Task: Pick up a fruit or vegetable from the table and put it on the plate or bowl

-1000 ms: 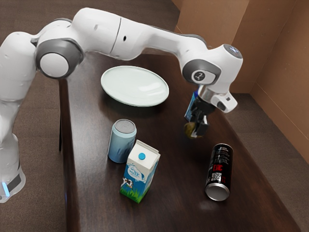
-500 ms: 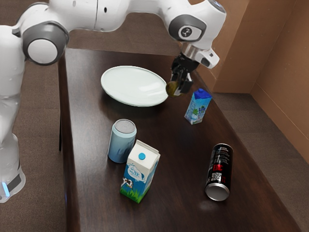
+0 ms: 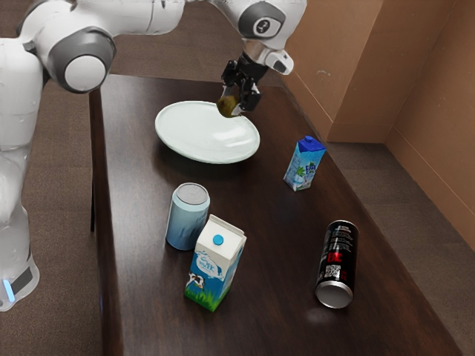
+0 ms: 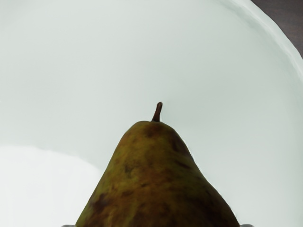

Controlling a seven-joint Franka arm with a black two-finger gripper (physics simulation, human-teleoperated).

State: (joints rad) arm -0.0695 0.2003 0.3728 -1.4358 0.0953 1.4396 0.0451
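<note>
Standing clear of the pale green plate (image 3: pixel 194 139) on the dark table (image 3: pixel 137 193) are a blue can (image 3: pixel 187 216), a milk carton (image 3: pixel 214 262), a small blue carton (image 3: pixel 304 163) and a black can (image 3: pixel 337 264) lying on its side. A mottled brownish-green pear (image 3: pixel 227 108), stem pointing sideways, hangs above the plate's far side, clamped in the black gripper (image 3: pixel 233 103), the white arm (image 3: pixel 133 18) reaching in from the exterior view's upper left.

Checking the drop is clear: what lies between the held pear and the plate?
Nothing. The wrist view shows the pear hanging over bare plate surface, with no other thing under it.
</note>
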